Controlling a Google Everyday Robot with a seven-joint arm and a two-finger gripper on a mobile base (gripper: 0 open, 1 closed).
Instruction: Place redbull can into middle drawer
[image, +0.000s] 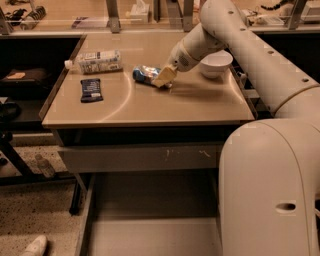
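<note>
1. The redbull can (144, 74) lay on its side near the middle of the bench (150, 107). The end effector (165, 76) was down at the can's right end, touching it or very nearly. Whether it was apart or clamped on the can could not be told.
2. A can lying down rolls easily. If the hold was only on the end rim, a push could have sent it rolling left, out of reach.
3. A slim, shiny can gripped off-centre would probably tilt or slip on the lift.
4. The white bowl (216, 64) sat just beside the arm's wrist, so a wide swing on withdrawal risked knocking it.
5. The middle drawer (150, 235) stood pulled out, low and in front of the bench. On the way down the can had to clear the bench edge and the scratched front panel (140, 157), and a clipped corner might have jarred it loose.
6. The drawer's walls looked low and its floor plain. A can released from too high would likely bounce or roll.
7. The bottle (97, 61) and snack bar (91, 90) lay well apart to the left and posed little risk.
</note>
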